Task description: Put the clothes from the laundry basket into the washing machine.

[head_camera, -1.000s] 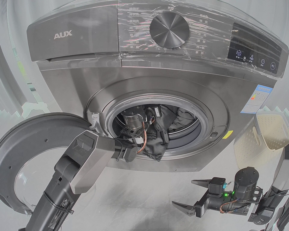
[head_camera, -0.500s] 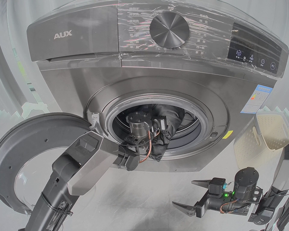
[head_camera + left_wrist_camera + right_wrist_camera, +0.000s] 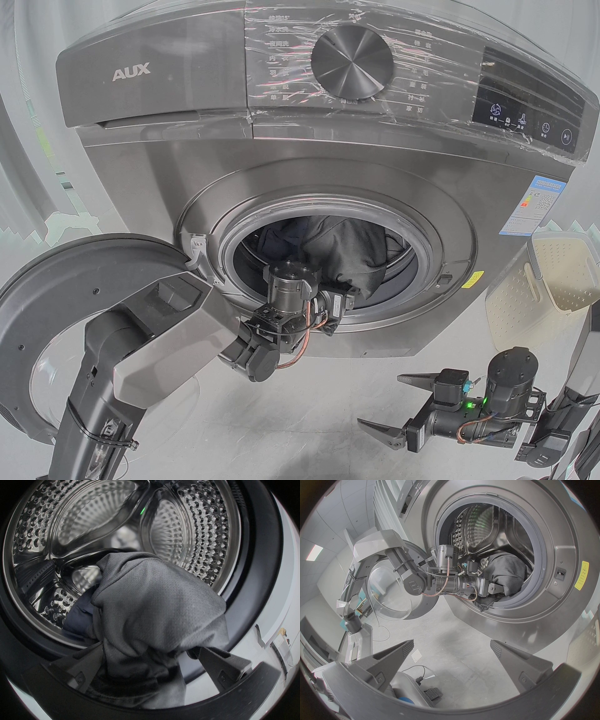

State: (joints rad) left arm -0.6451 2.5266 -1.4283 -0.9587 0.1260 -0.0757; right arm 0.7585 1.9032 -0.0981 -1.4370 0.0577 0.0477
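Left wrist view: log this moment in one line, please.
left pincer open at drum mouth | dark garment partly in drum, edge over door seal | right pincer open, low near laundry basket

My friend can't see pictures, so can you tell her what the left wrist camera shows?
A dark grey garment is bunched in the mouth of the washing machine's shiny holed drum, between the left gripper's wide-open fingers. Its lower end drapes out over the black door seal, and a darker blue cloth lies behind it.
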